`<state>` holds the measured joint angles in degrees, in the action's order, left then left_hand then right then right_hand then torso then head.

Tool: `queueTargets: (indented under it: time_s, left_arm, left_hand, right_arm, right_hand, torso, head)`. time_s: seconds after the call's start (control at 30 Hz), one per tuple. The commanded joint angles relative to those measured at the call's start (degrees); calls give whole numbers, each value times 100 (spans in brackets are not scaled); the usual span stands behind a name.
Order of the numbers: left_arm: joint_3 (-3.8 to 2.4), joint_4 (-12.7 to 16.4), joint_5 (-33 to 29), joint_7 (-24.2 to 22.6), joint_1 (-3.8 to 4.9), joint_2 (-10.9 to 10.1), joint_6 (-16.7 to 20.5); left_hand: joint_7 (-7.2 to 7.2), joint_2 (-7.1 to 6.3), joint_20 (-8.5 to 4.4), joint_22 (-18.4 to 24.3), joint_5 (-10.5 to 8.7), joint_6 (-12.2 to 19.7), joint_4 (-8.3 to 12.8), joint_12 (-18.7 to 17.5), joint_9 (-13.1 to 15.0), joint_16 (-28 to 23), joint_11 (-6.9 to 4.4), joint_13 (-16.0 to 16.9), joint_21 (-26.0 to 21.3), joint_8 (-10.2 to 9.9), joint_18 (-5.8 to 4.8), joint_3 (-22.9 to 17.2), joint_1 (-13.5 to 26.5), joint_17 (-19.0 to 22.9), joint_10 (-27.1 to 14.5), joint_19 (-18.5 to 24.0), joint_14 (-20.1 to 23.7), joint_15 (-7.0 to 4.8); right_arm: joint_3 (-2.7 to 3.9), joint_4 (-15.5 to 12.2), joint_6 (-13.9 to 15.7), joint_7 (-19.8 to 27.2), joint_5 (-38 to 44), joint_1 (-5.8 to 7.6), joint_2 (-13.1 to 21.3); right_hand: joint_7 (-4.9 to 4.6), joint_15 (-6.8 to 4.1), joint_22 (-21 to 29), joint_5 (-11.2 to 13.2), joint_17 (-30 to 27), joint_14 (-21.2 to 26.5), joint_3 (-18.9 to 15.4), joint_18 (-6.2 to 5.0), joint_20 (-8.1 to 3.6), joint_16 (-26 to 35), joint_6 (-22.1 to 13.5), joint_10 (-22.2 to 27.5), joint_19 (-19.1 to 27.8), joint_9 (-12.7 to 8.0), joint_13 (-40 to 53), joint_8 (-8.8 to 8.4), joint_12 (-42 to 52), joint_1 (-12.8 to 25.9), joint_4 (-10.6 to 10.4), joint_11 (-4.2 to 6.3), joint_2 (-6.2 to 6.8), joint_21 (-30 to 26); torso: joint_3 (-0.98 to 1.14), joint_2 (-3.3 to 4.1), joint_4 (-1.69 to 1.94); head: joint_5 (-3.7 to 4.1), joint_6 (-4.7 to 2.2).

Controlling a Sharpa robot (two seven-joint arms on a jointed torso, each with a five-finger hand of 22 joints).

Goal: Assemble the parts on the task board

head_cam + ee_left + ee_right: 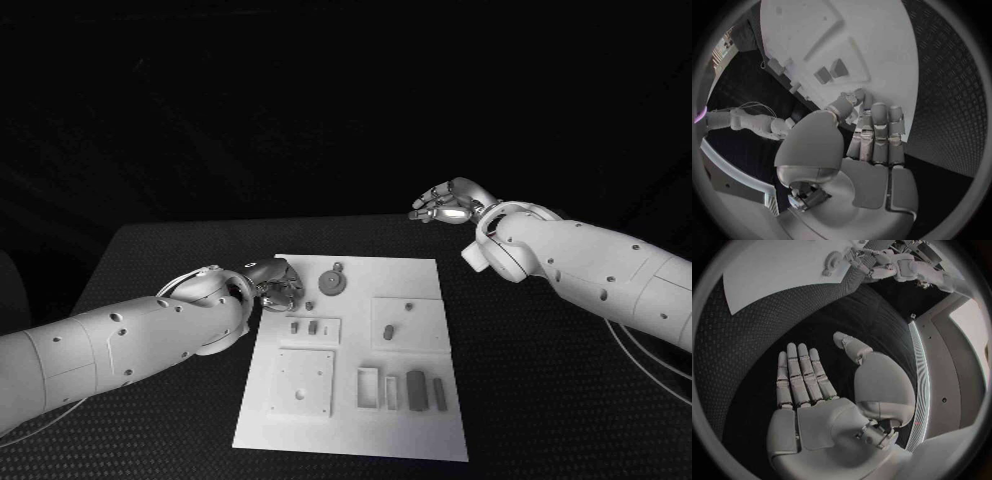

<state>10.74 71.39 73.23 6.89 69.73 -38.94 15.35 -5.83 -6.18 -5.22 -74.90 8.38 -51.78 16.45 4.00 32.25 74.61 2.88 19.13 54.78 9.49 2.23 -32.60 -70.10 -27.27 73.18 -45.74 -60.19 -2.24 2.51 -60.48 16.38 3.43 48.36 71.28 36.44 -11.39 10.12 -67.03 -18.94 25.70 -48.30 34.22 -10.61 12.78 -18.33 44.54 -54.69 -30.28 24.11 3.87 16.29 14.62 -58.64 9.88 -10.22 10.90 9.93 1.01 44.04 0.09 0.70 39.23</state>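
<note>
Task board (418,425): lies in the middle of the table (562,400). Round part (333,281): on the board near its far edge. 2 small parts (304,326): side by side on the board's left half, before the round part. Upright parts (417,390): in a row near the board's near right. Left hand (273,284): over the board's far left corner. Right hand (449,204): beyond the board's far right corner, off the board, above the table.

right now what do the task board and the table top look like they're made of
Task board: looks like matte white plastic, possibly painted metal; smooth, with raised square plates and recesses, no glare.
Table: black sheet with a fine dotted or woven grain, likely textured rubber or fabric matting; the right wrist view shows the same grain.
</note>
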Motion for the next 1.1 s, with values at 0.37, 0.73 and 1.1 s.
queueTargets:
  time_s: [0.37,0.73,1.1]
  left_arm:
    - [-260,-443,-3256,-212,100,-150,468]
    - [-262,24,-5609,-1138,197,-548,245]
    - [-262,486,-5833,-1411,198,-736,226]
  left_hand:
    - [-209,-39,-254,-84,-254,-135,-280,21,12,24,122,-17,13,143,109,116,403,46,-142,6,-29,0]
    - [-281,-30,-178,130,-329,-153,-593,23,-5,-826,158,16,-463,260,-8,152,831,465,-114,338,295,65]
    - [-264,-34,-148,193,-321,-134,-535,19,-20,-1157,181,30,-640,313,-70,201,852,590,-113,429,349,104]
  right_arm:
    - [-29,-779,-783,-222,1789,-164,491]
    - [-142,-1615,-770,-364,3223,-411,981]
    - [-405,-2152,-712,-695,4646,-500,1058]
  right_hand:
    - [80,-167,-81,582,22,-340,82,-26,-39,-301,245,-418,-458,20,27,190,35,-293,248,146,-41,-47]
    - [153,-614,-25,730,416,-1243,163,-399,-65,-862,399,-721,-1533,17,42,234,-8,-348,253,237,44,157]
    - [208,-956,-3,1032,920,-1949,390,-439,-327,-1209,551,-1369,-2435,29,229,280,-93,-423,111,458,274,395]
  torso:
    - [7,1,-7]
    - [-6,-1,0]
    - [-12,-10,1]
  head:
    - [58,-94]
    - [203,-157]
    - [239,-131]
